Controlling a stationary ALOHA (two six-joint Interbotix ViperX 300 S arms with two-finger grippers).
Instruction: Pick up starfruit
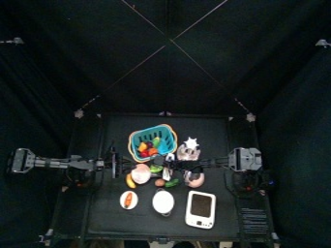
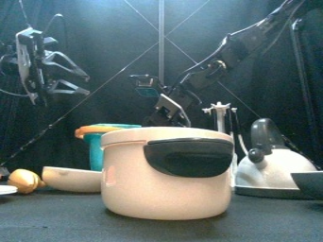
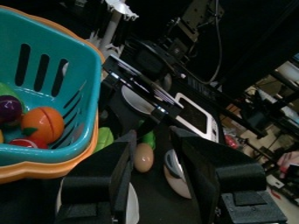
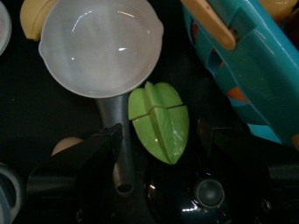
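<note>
White star-topped stand from above lies beside the basket, just left of the right pincer, nearer that arm. Right wrist view: jaws wide open over a saucepan and green starfruit. Left pincer also open

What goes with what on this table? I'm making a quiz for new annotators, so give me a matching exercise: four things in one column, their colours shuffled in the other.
Things:
1. basket
2. starfruit
3. pot
4. kettle

Colours:
A. cream, with a black panel on its side
B. teal, with an orange rim
C. white, with a dark handle
D. green

Pairs: 1-B, 2-D, 3-A, 4-C
</note>
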